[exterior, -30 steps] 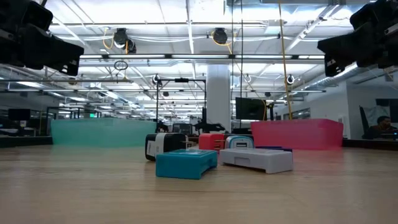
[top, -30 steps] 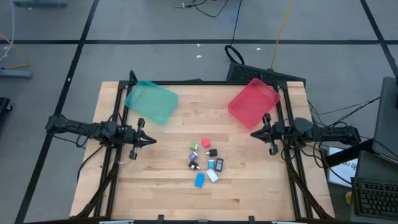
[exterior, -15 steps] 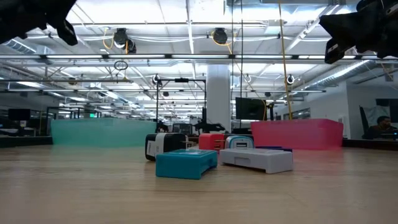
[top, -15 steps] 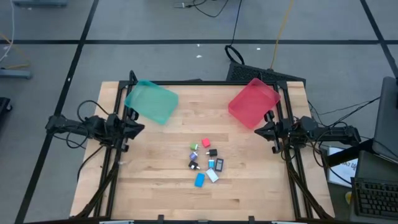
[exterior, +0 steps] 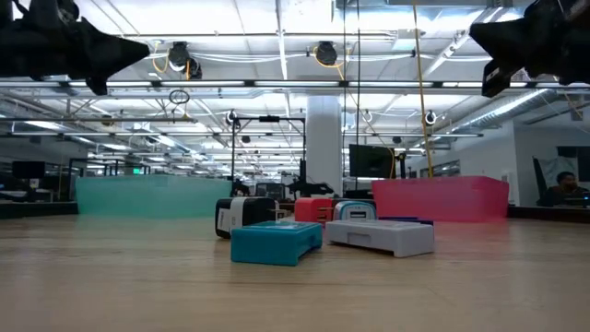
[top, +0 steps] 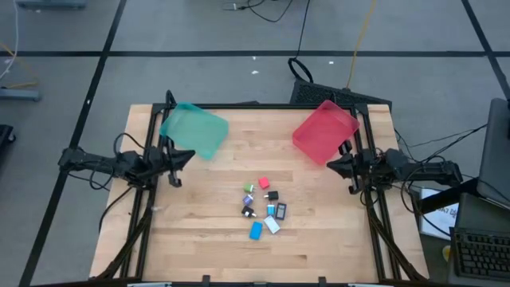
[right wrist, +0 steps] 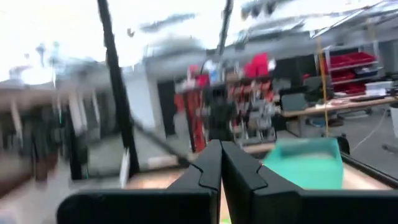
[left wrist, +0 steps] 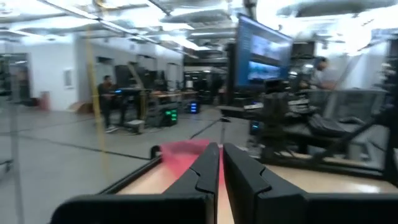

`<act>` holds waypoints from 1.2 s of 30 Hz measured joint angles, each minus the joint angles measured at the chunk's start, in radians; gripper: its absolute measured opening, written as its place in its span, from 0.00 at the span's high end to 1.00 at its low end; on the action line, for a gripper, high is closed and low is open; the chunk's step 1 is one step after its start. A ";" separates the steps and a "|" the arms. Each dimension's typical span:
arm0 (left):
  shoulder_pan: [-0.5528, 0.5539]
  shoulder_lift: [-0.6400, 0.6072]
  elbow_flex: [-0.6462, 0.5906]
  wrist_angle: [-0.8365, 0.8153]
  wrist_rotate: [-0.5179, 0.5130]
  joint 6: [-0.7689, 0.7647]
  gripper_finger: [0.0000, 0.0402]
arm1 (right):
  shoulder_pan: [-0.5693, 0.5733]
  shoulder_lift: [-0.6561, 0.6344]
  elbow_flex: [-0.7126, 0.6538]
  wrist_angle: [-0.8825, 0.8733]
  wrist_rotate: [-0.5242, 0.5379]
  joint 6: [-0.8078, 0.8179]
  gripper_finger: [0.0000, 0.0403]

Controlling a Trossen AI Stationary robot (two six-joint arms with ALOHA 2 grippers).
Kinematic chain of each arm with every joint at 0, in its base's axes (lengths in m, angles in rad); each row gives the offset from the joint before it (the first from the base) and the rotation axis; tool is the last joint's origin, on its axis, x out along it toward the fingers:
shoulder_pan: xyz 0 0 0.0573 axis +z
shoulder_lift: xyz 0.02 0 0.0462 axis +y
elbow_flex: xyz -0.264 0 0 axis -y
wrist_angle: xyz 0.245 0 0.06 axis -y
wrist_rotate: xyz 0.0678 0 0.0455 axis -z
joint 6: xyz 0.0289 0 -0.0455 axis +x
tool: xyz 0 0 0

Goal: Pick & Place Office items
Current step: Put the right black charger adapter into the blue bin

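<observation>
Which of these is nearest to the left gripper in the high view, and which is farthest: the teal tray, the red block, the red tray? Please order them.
From the left gripper, at the table's left edge:
1. The teal tray, just behind it at the back left.
2. The red block, in the cluster at the table's middle.
3. The red tray, at the back right.

Office items (top: 262, 207) lie clustered mid-bench (top: 207, 239). A teal tray (top: 194, 129) and a red tray (top: 324, 131) sit at the far corners. Left hand (top: 185, 155) and right hand (top: 332, 163) hover at the sides.
</observation>
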 joint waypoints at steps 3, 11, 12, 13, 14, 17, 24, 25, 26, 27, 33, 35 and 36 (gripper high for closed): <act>0.000 0.000 0.000 -0.006 -0.068 -0.054 0.95 | 0.000 0.059 0.000 0.141 0.028 0.070 0.97; 0.000 0.001 0.000 -0.104 0.020 -0.231 0.76 | 0.058 0.475 0.063 0.529 0.064 0.038 0.62; 0.000 0.007 0.000 -0.109 0.049 -0.244 0.72 | 0.071 0.537 0.084 0.524 0.065 0.019 0.57; 0.000 0.016 0.000 -0.109 0.073 -0.250 0.67 | 0.086 0.600 0.121 0.514 0.064 -0.003 0.53; -0.001 0.025 0.000 -0.109 0.091 -0.247 0.63 | 0.102 0.669 0.170 0.521 0.063 -0.025 0.50; -0.001 0.062 0.000 -0.098 0.114 -0.220 0.53 | 0.141 0.842 0.296 0.492 0.065 -0.084 0.44; -0.001 0.203 0.005 -0.020 0.131 -0.249 0.40 | 0.164 1.181 0.567 0.171 0.067 -0.093 0.44; -0.001 0.234 0.011 0.001 0.144 -0.245 0.39 | 0.164 1.221 0.587 0.133 0.067 -0.093 0.45; -0.002 0.263 0.015 0.016 0.159 -0.239 0.38 | 0.164 1.260 0.603 0.108 0.067 -0.093 0.45; -0.002 0.295 0.021 0.023 0.172 -0.231 0.37 | 0.164 1.297 0.613 0.094 0.067 -0.093 0.46; -0.002 0.456 0.047 0.037 0.220 -0.193 0.39 | 0.164 1.448 0.630 0.112 0.068 -0.113 0.47; -0.002 0.492 0.048 0.033 0.211 -0.194 0.40 | 0.164 1.489 0.629 0.112 0.067 -0.113 0.47; -0.002 0.505 0.048 0.036 0.210 -0.195 0.41 | 0.164 1.508 0.629 0.123 0.068 -0.112 0.47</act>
